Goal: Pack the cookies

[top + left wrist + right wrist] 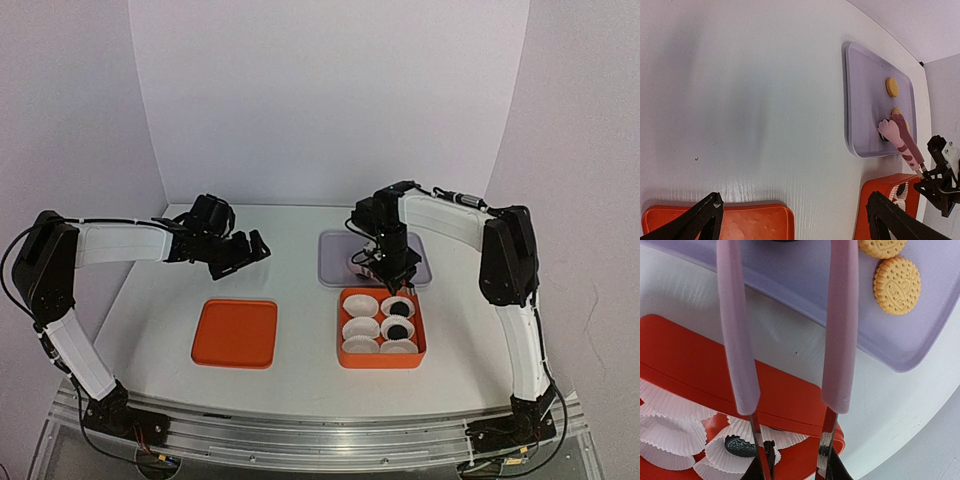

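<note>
On the smooth lavender tray (790, 270) lie embossed round cookies (896, 286).

We see two dark cookies (398, 307) lying flat in paper cups (360, 328), and golden cookies (896, 286) lying flat on the purple tray (865, 100).

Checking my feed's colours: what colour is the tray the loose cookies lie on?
Lilac, a pale purple; the tray shows best in the left wrist view.

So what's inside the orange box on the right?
Six white paper cups; two hold dark cookies, four look empty. The box floor beneath the cups is covered.
</note>
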### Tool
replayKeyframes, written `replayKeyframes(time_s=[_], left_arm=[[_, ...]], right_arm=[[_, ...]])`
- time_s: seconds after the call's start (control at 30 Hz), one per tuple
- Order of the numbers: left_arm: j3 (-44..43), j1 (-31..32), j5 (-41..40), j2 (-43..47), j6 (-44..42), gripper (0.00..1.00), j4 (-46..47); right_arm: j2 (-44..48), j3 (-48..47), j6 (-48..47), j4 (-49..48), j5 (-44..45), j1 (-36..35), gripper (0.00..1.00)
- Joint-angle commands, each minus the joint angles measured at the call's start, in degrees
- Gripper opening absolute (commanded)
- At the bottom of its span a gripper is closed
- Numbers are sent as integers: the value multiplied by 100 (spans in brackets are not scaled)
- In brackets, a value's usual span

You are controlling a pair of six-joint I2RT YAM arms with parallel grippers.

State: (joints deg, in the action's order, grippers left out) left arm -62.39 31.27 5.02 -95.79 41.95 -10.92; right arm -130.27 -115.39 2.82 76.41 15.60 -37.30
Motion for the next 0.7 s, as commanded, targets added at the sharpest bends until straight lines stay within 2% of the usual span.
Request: replayKeyframes(time_s=[0.0,0.43,0.67], left_arm=[[-129,-33,73,-36,-42,100,157],[-92,-32,73,15,-24,100,188],[-77,-33,85,40,2,100,204]], right_arm=[[408,-51,8,3293,193,-6,22],[520,-596,62,3252,256,-10,1],[616,-595,87,3204,306,-8,0]])
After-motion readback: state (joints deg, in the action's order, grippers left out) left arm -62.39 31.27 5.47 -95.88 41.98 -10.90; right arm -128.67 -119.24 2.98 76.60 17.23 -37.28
